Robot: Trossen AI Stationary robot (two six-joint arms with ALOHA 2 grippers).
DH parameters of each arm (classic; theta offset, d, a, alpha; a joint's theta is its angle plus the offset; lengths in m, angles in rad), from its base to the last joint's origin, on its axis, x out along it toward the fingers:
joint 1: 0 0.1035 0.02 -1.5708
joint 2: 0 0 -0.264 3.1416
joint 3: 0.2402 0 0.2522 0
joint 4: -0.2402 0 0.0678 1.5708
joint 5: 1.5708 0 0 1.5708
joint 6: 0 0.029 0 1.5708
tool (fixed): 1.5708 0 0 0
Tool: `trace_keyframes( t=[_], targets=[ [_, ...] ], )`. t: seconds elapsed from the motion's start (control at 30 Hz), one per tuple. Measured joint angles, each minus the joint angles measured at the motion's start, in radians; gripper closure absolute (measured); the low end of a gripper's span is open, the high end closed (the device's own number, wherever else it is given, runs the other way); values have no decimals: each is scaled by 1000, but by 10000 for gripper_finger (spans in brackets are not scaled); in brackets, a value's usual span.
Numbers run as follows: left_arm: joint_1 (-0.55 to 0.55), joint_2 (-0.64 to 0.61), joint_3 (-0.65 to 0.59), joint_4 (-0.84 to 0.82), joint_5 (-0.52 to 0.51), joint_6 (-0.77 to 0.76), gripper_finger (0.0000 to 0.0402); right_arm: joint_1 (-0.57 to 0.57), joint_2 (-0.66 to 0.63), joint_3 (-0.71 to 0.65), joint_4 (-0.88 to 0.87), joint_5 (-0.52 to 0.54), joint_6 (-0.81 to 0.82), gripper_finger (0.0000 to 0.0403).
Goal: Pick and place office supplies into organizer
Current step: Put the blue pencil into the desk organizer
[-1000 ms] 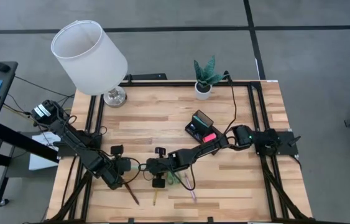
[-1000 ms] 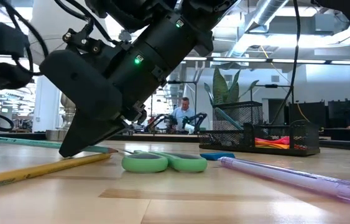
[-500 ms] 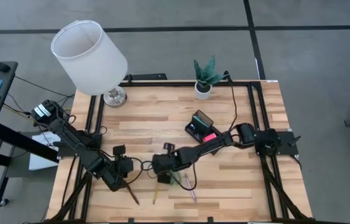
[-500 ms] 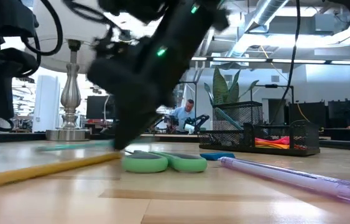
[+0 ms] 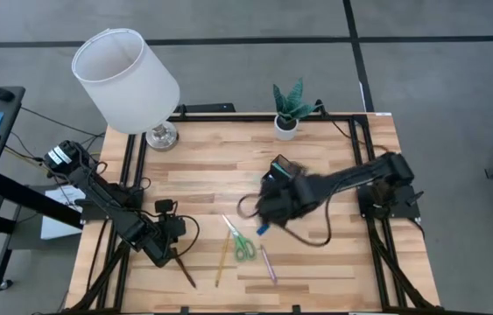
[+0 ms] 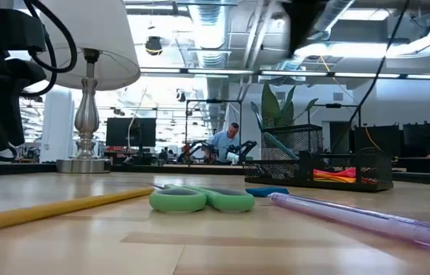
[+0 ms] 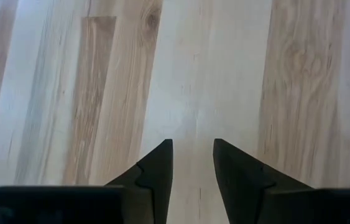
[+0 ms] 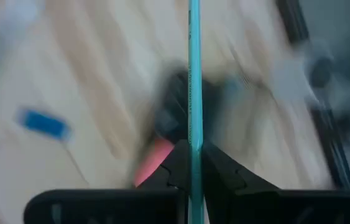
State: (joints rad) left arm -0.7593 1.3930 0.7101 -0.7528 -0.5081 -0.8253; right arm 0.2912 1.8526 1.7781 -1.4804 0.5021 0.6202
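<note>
Since the earlier frame, the right gripper (image 5: 274,203) has lifted off the lower middle of the table and swung up toward the middle of the high view. It now hangs blurred next to the organizer (image 5: 279,171). Its fingers are pinching a teal pen (image 8: 194,93), which stands straight up the middle of the right wrist view, with the pink sticky-note pad (image 8: 151,160) blurred behind it.

On the table, the green-handled scissors (image 5: 241,244) lie in the lower middle of the high view, where the gripper was before. A yellow pencil (image 5: 221,260) lies just left of them and a purple pen (image 5: 267,262) just right. A blue eraser (image 5: 263,229) sits a little above the purple pen. A brown pencil (image 5: 185,272) lies lower left, near the left gripper (image 5: 174,229).

That left gripper stays at the lower left of the high view. Its fingers (image 7: 156,174) are a little spread over bare wood, with nothing between them.

Farther out, a white lamp (image 5: 126,80) stands at the upper left of the table (image 5: 202,166), and a small plant pot (image 5: 287,125) stands at the top middle. In the low view, a person (image 6: 221,140) sits far back in the room.
</note>
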Motion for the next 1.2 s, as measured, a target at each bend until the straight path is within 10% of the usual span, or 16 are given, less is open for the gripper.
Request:
trace_keyframes(
  t=[0.67, 1.2],
  targets=[
    [0, 0, -60, 18, -79, -87, 294, -388, -24, -46, -90, -367, -19, 385],
    [-2, -4, -267, 257, -75, -156, 295, -341, -69, -43, -92, -507, 58, 388]
  ],
)
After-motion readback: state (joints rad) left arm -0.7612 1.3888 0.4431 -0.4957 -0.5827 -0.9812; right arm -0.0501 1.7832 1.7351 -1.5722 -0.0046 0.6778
